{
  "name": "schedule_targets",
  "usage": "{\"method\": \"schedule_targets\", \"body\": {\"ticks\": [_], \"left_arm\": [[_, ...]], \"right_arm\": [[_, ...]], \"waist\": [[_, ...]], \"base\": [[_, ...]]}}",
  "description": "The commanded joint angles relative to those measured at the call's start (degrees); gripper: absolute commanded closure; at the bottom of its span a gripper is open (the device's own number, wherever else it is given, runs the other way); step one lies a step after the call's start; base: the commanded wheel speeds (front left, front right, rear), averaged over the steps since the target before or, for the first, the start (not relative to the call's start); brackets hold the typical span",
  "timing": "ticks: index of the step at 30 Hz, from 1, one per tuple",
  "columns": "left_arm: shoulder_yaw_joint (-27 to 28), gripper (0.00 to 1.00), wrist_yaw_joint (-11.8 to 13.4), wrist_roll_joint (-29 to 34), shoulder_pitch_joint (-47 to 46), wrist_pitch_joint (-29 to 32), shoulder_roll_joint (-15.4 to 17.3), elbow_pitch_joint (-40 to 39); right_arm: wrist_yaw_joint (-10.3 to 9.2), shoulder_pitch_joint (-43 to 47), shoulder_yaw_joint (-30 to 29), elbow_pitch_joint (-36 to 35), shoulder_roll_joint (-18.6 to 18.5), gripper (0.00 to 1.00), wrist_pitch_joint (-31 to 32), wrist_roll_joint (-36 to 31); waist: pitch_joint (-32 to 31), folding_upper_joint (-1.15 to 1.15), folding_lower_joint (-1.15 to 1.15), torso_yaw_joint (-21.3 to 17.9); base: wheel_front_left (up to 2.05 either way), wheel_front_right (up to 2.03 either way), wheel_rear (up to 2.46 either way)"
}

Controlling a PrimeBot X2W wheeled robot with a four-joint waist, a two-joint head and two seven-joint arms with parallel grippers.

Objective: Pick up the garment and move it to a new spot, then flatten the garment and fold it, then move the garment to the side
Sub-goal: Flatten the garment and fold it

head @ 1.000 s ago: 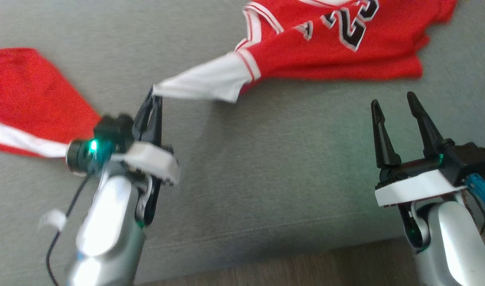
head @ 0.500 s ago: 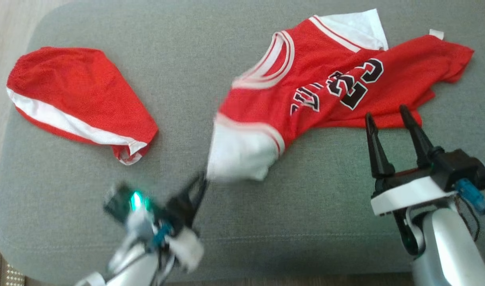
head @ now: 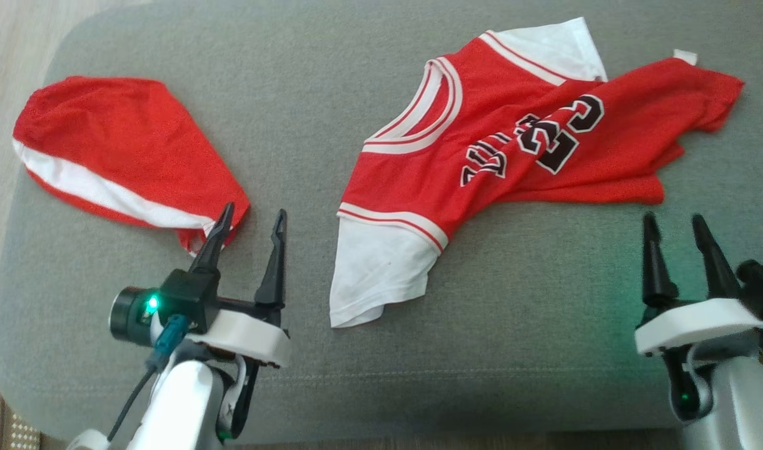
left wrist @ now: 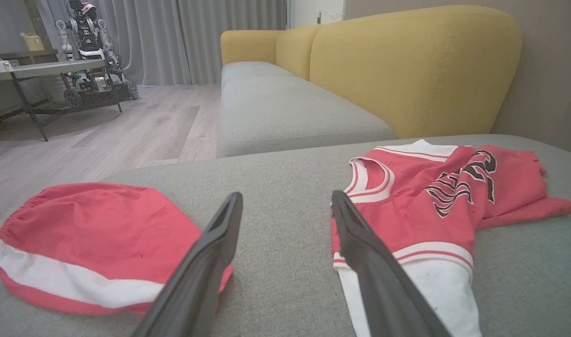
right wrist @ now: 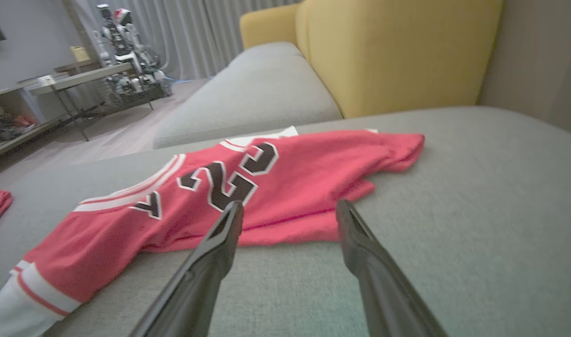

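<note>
Looking down on a grey cushion, showing a red jersey with white sleeves and black numerals lying rumpled and unfolded across its upper right. Showing the left gripper at the lower left, holding its two dark fingers spread apart and gripping nothing — sitting between the jersey's white sleeve and some red shorts with a white stripe, one fingertip overlapping the shorts' hem, contact impossible to judge. Showing the right gripper at the lower right, likewise gaping wide and empty — pointing toward the jersey's hem, near it but apart.
</note>
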Motion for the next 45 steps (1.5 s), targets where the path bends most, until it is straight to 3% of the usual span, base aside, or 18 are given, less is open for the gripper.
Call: {"method": "schedule_targets", "body": {"ticks": [1, 11, 19, 22, 23, 24, 31, 40, 45], "left_arm": [[2.2, 0.0, 0.0, 0.0, -1.0, -0.3, 0.0, -2.5], [1.1, 0.0, -1.9, 0.7, -1.5, -0.3, -1.6, -3.1], [0.9, 0.0, -2.3, 0.5, -2.7, -0.3, -2.1, -2.5], [1.1, 0.0, -2.3, 0.5, -2.9, -0.3, -2.2, -2.4], [1.1, 0.0, -2.3, 0.5, -2.9, -0.3, -2.2, -2.3], [1.2, 0.0, -2.3, 0.5, -2.9, -0.3, -2.2, -2.2], [1.7, 0.0, -2.2, 0.3, -2.4, -0.3, -2.3, -1.7], [2.6, 0.0, -2.3, -0.6, -1.6, -0.3, -2.3, -1.4], [2.4, 0.0, -1.9, -1.5, -0.8, -0.3, -2.3, -1.5]], "right_arm": [[-0.02, -2.4, 0.0, 0.0, 0.2, 0.0, 0.5, 1.8], [-0.02, -14.7, -9.6, 18.3, 0.2, 0.0, 0.9, 5.1], [-0.02, -22.1, -17.5, 30.4, 0.2, 0.0, -0.7, -1.0], [-0.02, -24.2, -17.9, 32.9, 0.2, 0.0, -1.1, -1.8], [-0.02, -24.7, -17.6, 33.8, 0.2, 0.35, -1.1, -1.8], [-0.02, -25.1, -17.5, 34.6, 0.2, 1.0, -1.2, -1.8], [-0.02, -25.4, -16.4, 34.2, 0.2, 1.0, -1.4, -3.5], [-0.02, -19.3, -10.4, 22.5, 0.2, 1.0, -1.0, 0.8], [-0.02, -10.7, -6.6, 13.2, 0.2, 1.0, 5.5, 4.5]], "waist": [[0.7, 0.0, 0.0, 0.7], [4.7, 0.0, 0.0, 4.1], [6.8, 0.0, 0.0, 6.2], [7.1, 0.0, 0.0, 6.3], [7.2, 0.0, 0.0, 6.2], [7.2, 0.0, 0.0, 6.2], [5.9, 0.0, 0.0, 3.9], [2.7, 0.0, 0.0, -2.5], [1.2, 0.0, 0.0, -5.3]], "base": [[0.0, 0.0, 0.0], [0.0, 0.0, 0.0], [0.0, 0.0, 0.0], [0.0, 0.0, 0.0], [0.0, 0.0, 0.0], [0.0, 0.0, 0.0], [0.0, 0.0, 0.0], [0.0, 0.0, 0.0], [0.0, 0.0, 0.0]]}}
